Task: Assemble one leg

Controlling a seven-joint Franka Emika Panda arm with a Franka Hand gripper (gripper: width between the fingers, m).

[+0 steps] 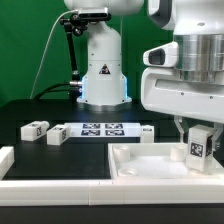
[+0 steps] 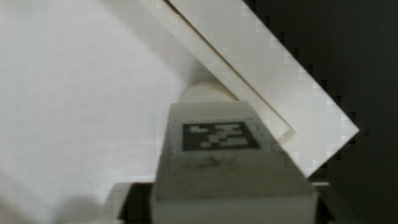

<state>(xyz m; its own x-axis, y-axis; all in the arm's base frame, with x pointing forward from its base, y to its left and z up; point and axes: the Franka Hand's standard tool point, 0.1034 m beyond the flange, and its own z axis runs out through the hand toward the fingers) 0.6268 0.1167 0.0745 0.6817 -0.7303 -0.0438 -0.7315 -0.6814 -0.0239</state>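
My gripper (image 1: 199,150) is shut on a leg (image 1: 198,146), a small white block with a black-and-white tag, and holds it upright over the right corner of the large white tray-shaped square part (image 1: 150,165). In the wrist view the leg (image 2: 222,150) fills the space between my fingers (image 2: 132,203), its tip at the tray part's raised rim (image 2: 267,75). Whether the leg touches the tray part I cannot tell. Two more legs (image 1: 37,129) (image 1: 56,134) lie on the table at the exterior view's left, and a further one (image 1: 146,133) lies behind the tray part.
The marker board (image 1: 102,129) lies flat at mid table. A white block (image 1: 6,160) sits at the exterior view's left edge. The robot base (image 1: 102,70) stands behind the board. The black table (image 1: 60,155) shows between the parts.
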